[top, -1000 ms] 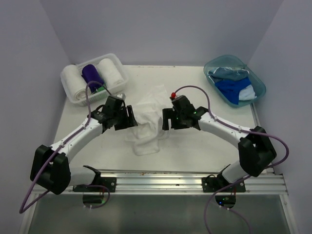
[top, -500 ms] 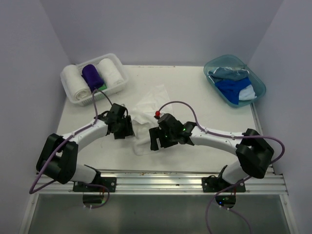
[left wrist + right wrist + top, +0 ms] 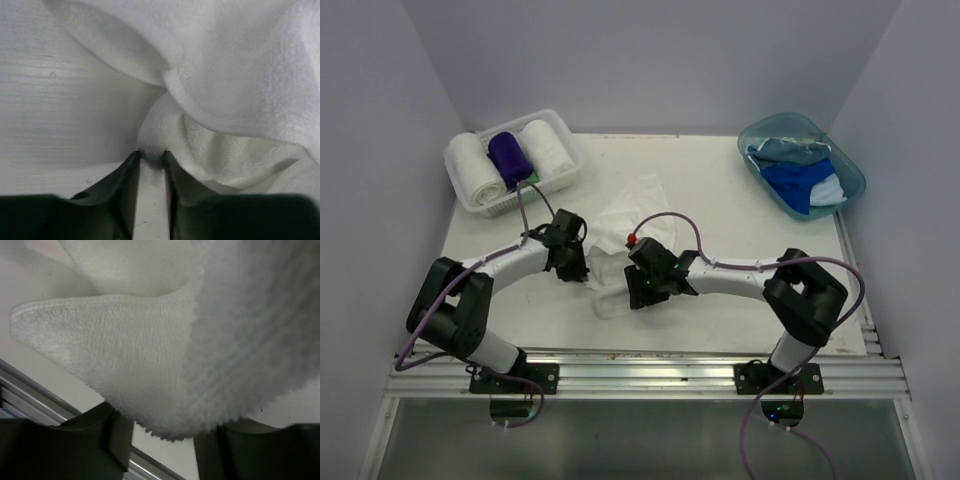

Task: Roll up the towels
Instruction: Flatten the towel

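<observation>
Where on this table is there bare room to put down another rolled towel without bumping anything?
Widest bare patch: the white table between the crumpled white towel and the translucent teal plastic tub. A narrower strip lies between the white plastic lattice basket and the left arm. The middle is crowded: left gripper and right gripper both sit at the towel.

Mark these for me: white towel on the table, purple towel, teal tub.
white towel (image 3: 632, 213): top external view, on its crumpled far part between the arms.
purple towel (image 3: 508, 155): top external view, middle of the roll in the basket.
teal tub (image 3: 854, 168): top external view, on its right wall.
</observation>
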Robot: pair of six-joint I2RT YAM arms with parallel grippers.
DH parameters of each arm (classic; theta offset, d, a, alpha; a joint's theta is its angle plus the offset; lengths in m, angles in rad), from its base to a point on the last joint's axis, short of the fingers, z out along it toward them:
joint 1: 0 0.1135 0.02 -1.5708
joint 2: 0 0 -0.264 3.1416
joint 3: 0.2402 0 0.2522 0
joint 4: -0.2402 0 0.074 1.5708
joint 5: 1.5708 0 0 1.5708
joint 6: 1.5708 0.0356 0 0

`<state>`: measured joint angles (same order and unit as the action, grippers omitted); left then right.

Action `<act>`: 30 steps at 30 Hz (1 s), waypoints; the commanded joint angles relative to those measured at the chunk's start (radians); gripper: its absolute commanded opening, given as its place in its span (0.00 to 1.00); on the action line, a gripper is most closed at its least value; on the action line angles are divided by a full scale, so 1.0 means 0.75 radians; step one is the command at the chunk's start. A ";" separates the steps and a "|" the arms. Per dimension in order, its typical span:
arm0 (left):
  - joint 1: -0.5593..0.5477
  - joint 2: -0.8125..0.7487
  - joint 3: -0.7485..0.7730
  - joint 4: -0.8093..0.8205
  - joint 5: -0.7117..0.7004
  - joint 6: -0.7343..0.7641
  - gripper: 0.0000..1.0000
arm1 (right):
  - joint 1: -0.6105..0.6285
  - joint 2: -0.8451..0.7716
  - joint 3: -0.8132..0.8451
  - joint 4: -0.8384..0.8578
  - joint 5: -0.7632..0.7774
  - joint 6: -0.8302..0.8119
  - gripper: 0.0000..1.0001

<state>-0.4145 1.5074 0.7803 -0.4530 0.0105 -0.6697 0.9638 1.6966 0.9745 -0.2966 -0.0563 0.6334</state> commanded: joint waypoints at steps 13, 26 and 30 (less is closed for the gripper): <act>0.156 -0.169 0.242 -0.159 -0.051 0.109 0.00 | -0.291 -0.155 0.212 -0.075 0.167 -0.114 0.00; 0.642 -0.275 1.090 -0.388 0.176 0.259 0.00 | -0.818 -0.290 0.981 -0.290 0.163 -0.274 0.00; 0.661 -0.302 1.154 -0.376 0.315 0.234 0.00 | -0.845 -0.384 0.981 -0.306 0.167 -0.282 0.00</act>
<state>0.0418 1.3071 1.6169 -0.6529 0.2485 -0.5377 0.3897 1.4918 1.6897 -0.4347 -0.0460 0.4736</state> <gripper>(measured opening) 0.005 0.022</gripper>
